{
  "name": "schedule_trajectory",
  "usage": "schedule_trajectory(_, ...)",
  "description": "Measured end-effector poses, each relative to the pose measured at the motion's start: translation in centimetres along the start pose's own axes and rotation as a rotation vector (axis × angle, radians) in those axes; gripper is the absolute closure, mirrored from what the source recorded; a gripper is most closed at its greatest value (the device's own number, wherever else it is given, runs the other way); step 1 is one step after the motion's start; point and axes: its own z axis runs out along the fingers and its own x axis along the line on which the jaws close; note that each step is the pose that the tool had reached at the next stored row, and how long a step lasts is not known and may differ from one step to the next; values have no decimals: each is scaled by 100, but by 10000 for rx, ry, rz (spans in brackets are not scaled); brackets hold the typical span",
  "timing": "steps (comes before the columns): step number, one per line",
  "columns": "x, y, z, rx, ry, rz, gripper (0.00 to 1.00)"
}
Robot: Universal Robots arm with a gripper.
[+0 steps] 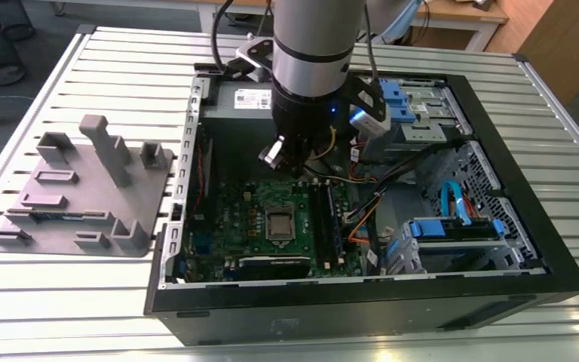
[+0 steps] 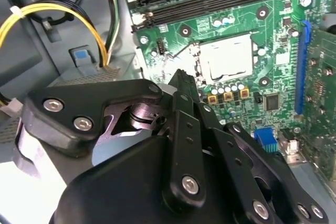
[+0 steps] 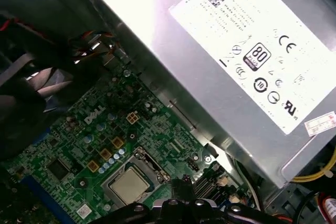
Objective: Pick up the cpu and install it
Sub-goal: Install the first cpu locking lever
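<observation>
Danger of a bump or a snag, with hand point(image 1: 292, 161) hanging low inside open case point(image 1: 370, 302), just far of cpu point(image 1: 280, 224) lying flat in its socket on green board point(image 1: 239, 219), close to yellow wires point(image 2: 52, 10), shut on nothing.

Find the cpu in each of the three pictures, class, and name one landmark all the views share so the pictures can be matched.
Exterior view: the cpu lies flat in its socket at the middle of the green motherboard, below the arm.
Second wrist view: the cpu sits in the socket beyond the end effector.
First wrist view: the cpu lies in the socket, beside the end effector's dark links.
Shared landmark: the green motherboard.
</observation>
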Motion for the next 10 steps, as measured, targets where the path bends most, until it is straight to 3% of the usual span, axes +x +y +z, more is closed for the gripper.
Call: schedule_trajectory(10, -116, 15, 26, 4, -4, -1, 89)
